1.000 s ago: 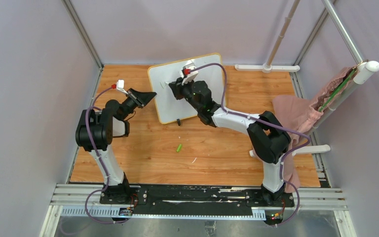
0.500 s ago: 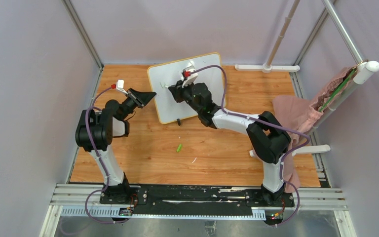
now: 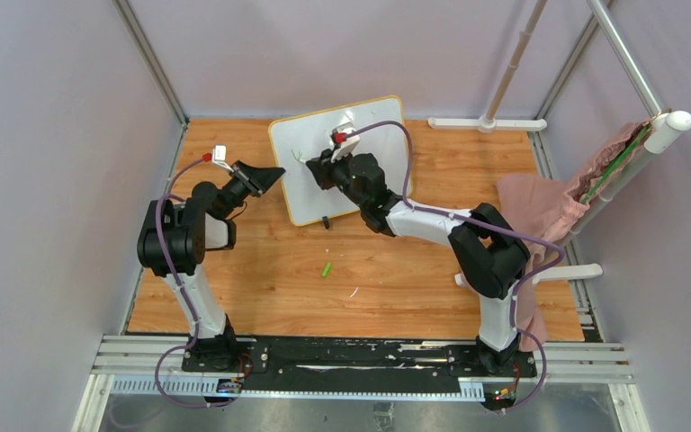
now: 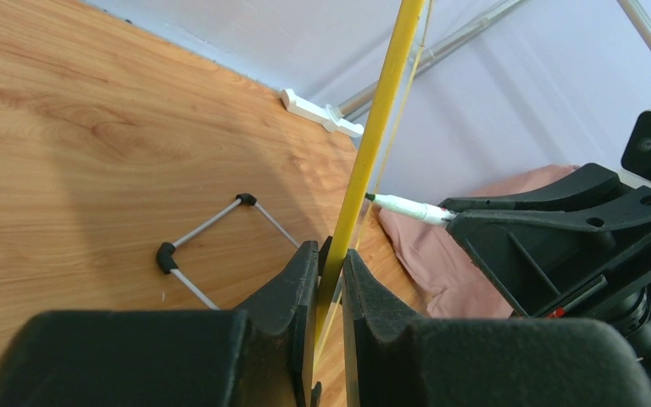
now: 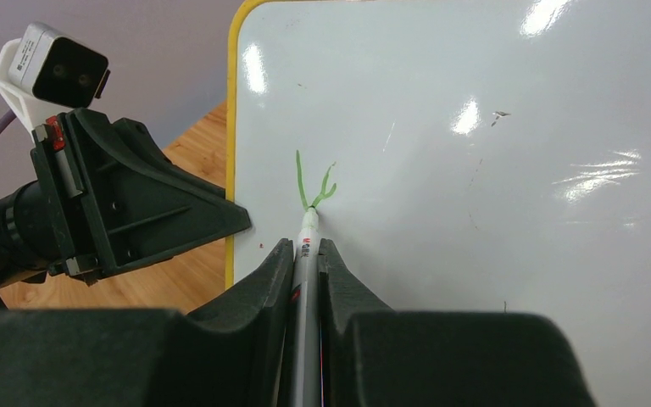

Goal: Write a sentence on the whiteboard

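The whiteboard (image 3: pixel 373 135) stands tilted at the back middle of the table, white with a yellow rim (image 5: pixel 234 127). My left gripper (image 3: pixel 274 173) is shut on its left yellow edge (image 4: pixel 371 153). My right gripper (image 3: pixel 310 162) is shut on a white marker (image 5: pixel 307 280) whose tip touches the board face (image 5: pixel 475 212). Of the sentence only a first green Y-shaped stroke (image 5: pixel 314 185) shows near the board's left edge. The marker tip (image 4: pixel 398 204) also shows in the left wrist view, beside the board's edge.
A green marker cap (image 3: pixel 327 269) lies on the wooden table in front of the board. A pink cloth (image 3: pixel 540 202) hangs at the right by a white rail stand (image 3: pixel 486 123). A black clip foot (image 3: pixel 325 221) sits at the board's near edge.
My right gripper has shifted slightly nearer along the board with the marker. The left arm and the board have not moved.
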`<state>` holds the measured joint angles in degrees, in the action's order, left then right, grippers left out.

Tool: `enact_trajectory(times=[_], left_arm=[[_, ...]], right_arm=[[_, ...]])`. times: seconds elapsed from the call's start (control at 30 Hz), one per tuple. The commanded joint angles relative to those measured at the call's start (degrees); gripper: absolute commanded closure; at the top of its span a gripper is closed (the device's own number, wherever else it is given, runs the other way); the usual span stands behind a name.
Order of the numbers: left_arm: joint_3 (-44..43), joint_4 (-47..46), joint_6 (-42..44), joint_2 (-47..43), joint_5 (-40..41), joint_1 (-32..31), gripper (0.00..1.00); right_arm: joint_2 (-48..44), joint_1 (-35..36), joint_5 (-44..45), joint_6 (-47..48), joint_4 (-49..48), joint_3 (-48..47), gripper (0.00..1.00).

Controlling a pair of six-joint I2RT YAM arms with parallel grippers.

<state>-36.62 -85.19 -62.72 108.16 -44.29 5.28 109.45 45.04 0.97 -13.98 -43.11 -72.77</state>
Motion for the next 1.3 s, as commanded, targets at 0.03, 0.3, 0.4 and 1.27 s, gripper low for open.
enact_trajectory(times=[0.03,0.3,0.4,1.27], left_arm=[[0.4,-3.5,-0.2,-2.6,0.5,-0.4,1.00],[0.5,-3.5,-0.1,-2.8,0.5,-0.5,1.00],[0.5,-3.5,-0.2,-2.9,0.5,-0.5,1.00],[2.4,-3.5,1.7,-4.0,1.0,-0.7,0.59]], right_arm=[[0.0,0.7,0.0,-0.4,-0.3,1.7,1.00],[-0.5,0.8,-0.1,-0.2,0.0,2.3,1.00],[-0.9,0.8,-0.1,-0.2,0.0,3.4,1.00],[-14.4,0.7,-5.0,-2.6,0.3,7.7,1.00]])
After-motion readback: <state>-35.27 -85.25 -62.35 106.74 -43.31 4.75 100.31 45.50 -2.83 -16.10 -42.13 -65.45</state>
